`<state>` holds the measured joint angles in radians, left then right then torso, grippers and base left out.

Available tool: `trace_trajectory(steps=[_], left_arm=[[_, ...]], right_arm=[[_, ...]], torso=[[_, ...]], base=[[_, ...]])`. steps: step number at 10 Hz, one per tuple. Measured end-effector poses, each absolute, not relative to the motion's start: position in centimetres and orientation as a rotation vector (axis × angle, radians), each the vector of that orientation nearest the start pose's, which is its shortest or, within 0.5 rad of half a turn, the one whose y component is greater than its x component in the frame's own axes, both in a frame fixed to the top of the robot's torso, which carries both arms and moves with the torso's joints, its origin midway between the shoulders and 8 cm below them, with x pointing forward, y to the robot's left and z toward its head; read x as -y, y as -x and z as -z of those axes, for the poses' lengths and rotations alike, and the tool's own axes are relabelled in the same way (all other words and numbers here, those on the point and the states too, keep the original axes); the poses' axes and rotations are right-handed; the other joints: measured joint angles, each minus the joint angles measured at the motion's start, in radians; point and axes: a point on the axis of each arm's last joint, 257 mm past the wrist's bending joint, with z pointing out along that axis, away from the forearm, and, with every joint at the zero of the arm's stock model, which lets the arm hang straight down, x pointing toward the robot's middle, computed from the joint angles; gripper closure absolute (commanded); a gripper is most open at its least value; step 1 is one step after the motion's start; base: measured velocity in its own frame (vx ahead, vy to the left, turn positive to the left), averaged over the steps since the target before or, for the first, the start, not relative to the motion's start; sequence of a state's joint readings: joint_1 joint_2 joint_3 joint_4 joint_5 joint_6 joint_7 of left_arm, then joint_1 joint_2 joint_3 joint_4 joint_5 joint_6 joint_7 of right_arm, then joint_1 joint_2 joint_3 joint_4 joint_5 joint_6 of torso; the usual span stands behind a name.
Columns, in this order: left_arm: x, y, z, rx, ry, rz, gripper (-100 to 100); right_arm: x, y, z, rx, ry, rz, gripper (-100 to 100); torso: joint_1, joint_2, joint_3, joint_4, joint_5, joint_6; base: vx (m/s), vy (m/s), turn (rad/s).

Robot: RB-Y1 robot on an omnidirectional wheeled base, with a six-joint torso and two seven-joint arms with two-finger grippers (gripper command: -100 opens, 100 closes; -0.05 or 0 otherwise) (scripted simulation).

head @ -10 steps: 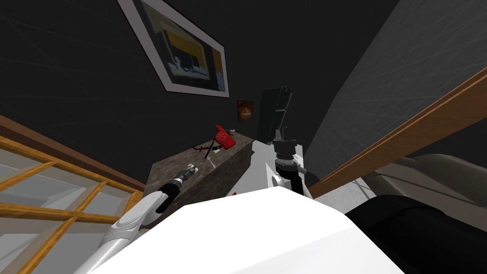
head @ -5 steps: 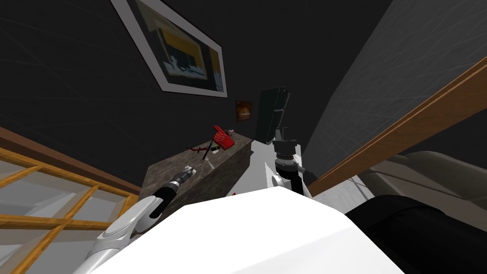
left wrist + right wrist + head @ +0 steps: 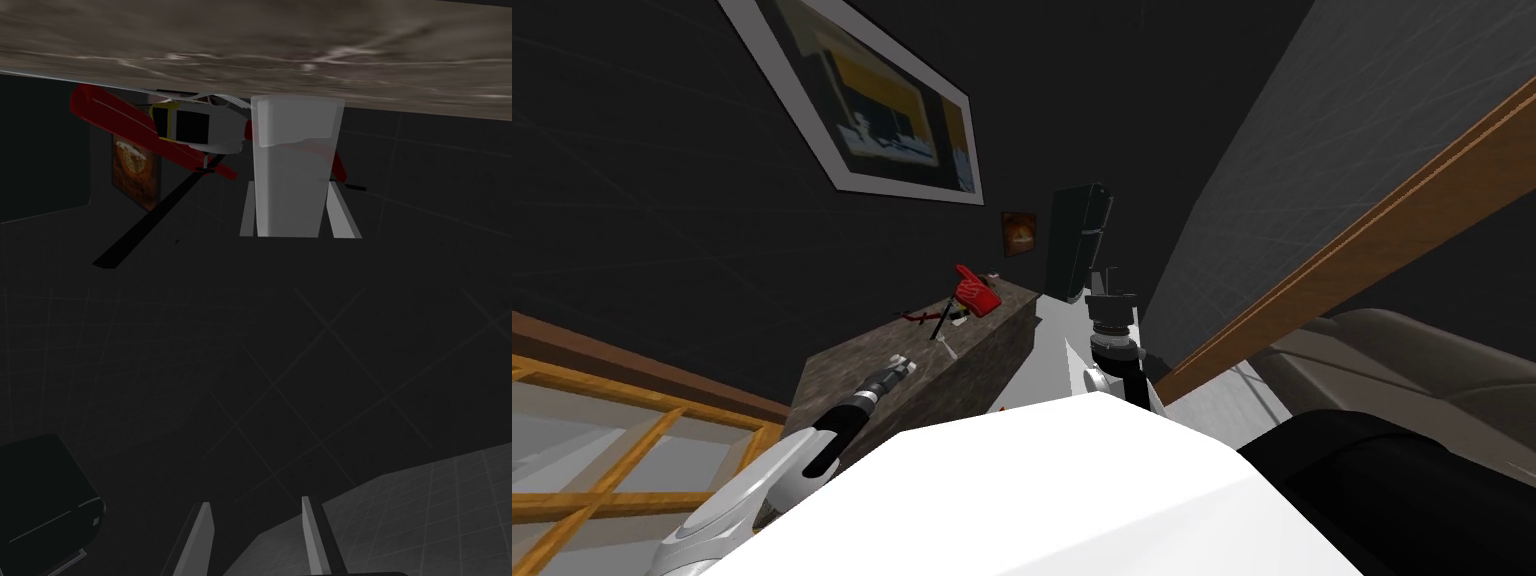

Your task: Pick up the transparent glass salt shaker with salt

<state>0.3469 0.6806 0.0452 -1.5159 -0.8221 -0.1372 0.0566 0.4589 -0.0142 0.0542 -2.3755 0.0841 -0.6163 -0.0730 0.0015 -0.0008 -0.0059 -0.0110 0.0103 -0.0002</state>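
Left gripper (image 3: 289, 183) is open, your two fingers (image 3: 247, 210) apart. Can't tell if they actually touch the glass of the salt shaker (image 3: 292, 165), though. The shaker's see-through and greyish, standing on the brown marbled counter (image 3: 300, 40). Just past it you've got a grey-white gadget with a black panel (image 3: 200, 127), a red foam hand (image 3: 978, 292) and a thin black stick (image 3: 150, 220), all bunched together. A small orange picture (image 3: 135, 170) hangs on the dark wall behind. Your right gripper (image 3: 255, 503) is up near the counter's far end, fingers apart.
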Motion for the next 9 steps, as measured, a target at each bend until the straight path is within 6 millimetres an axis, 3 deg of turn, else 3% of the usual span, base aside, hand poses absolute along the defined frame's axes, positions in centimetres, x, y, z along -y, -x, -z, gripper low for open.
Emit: trace_trajectory(steps=[9], left_arm=[[-49.6,-37.4,31.3,-1.884,0.215,0.010,100]], right_arm=[[23.7,-30.4,-9.5,-0.485,-0.423,-1.439,0]], torso=[[-0.001,0.000,0.000,0.000,-0.001,0.000]], base=[[0.009,-0.007,-0.044]])
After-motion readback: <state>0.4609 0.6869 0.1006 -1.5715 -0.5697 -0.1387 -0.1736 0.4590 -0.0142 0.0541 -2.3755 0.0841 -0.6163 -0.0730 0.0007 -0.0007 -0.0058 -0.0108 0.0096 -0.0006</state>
